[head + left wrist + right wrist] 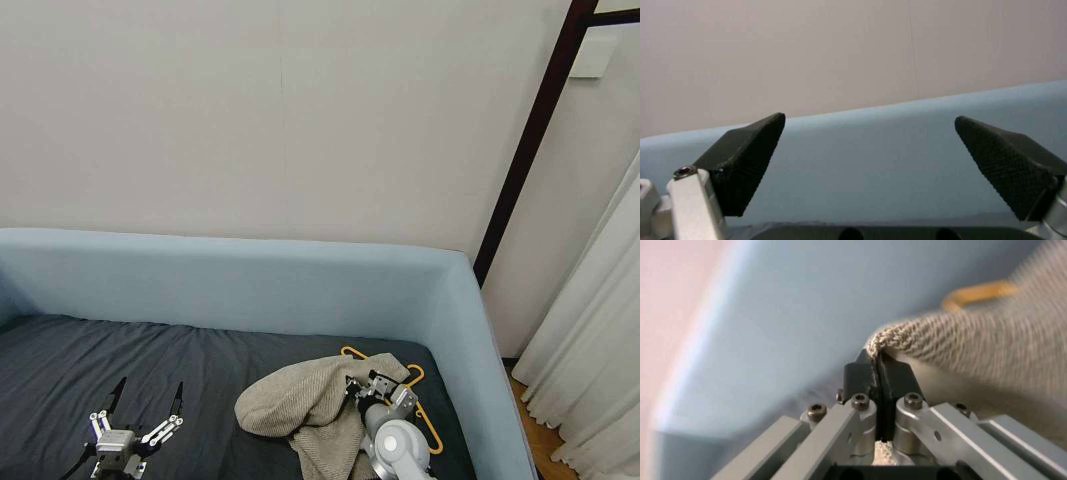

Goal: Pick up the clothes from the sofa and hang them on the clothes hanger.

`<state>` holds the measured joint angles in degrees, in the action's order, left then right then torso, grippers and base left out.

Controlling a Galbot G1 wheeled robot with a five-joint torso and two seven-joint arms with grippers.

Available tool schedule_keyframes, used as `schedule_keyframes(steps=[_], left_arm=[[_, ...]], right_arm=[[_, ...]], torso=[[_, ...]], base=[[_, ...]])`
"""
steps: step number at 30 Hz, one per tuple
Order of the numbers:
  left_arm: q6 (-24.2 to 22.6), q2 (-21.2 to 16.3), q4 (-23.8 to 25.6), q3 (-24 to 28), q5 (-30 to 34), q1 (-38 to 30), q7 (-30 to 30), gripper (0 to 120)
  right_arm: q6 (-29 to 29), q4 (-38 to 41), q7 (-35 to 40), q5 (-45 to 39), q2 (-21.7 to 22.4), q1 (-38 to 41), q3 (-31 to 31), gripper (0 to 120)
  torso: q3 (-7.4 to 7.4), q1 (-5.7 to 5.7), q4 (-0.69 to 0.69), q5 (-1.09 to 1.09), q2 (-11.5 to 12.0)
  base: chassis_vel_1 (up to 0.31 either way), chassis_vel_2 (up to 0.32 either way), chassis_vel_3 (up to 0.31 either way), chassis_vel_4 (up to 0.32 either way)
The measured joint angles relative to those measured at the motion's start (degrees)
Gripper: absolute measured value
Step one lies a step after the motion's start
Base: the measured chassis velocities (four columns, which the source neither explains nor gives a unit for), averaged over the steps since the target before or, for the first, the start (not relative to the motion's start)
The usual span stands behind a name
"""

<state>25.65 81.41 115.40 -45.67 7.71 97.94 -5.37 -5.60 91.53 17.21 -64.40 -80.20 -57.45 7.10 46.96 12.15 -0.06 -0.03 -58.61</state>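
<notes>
Pinching garment (973, 340) edge between right gripper (875, 361) fingers (897, 379) | left gripper (868, 119) spread wide

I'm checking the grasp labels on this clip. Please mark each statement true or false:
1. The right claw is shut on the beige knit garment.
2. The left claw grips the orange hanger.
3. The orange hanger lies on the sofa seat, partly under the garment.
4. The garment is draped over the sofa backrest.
1. The right claw is shut on the beige knit garment. True.
2. The left claw grips the orange hanger. False: it is open and holds nothing, well apart from the hanger.
3. The orange hanger lies on the sofa seat, partly under the garment. True.
4. The garment is draped over the sofa backrest. False: it lies on the seat, towards the right end.
</notes>
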Motion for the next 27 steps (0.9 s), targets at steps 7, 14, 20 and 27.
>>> schedule_keyframes(steps=[7, 14, 20, 27], left_arm=[[0.05, 0.02, 0.55, 0.27, 0.14, 0.01, 0.21, 100], [0.15, 0.35, 0.82, 1.33, 0.20, -0.02, 0.29, 100], [0.31, 0.41, 0.15, 1.57, 0.19, -0.47, 0.30, 100], [0.69, 0.62, -1.00, 1.72, 0.19, -1.21, 0.44, 100]], right_arm=[[9.74, 14.15, -6.97, -5.52, 6.51, 0.82, -1.54, 0], [12.51, 27.19, -5.23, -10.35, 12.64, 9.80, -2.39, 0], [12.87, 29.01, -3.92, -13.74, 17.30, 18.46, -1.83, 0], [13.23, 28.78, -0.78, -19.38, 22.67, 29.92, -1.84, 0]], torso=[[0.00, 0.00, -0.02, -0.02, 0.00], [0.00, 0.00, 0.00, -0.01, 0.00], [0.00, 0.00, 0.00, -0.01, 0.01], [0.01, 0.00, -0.01, 0.01, 0.01]], base=[[0.000, 0.000, 0.000, 0.000], [0.000, 0.000, 0.000, 0.000], [0.000, 0.000, 0.000, 0.000], [0.000, 0.000, 0.000, 0.000]])
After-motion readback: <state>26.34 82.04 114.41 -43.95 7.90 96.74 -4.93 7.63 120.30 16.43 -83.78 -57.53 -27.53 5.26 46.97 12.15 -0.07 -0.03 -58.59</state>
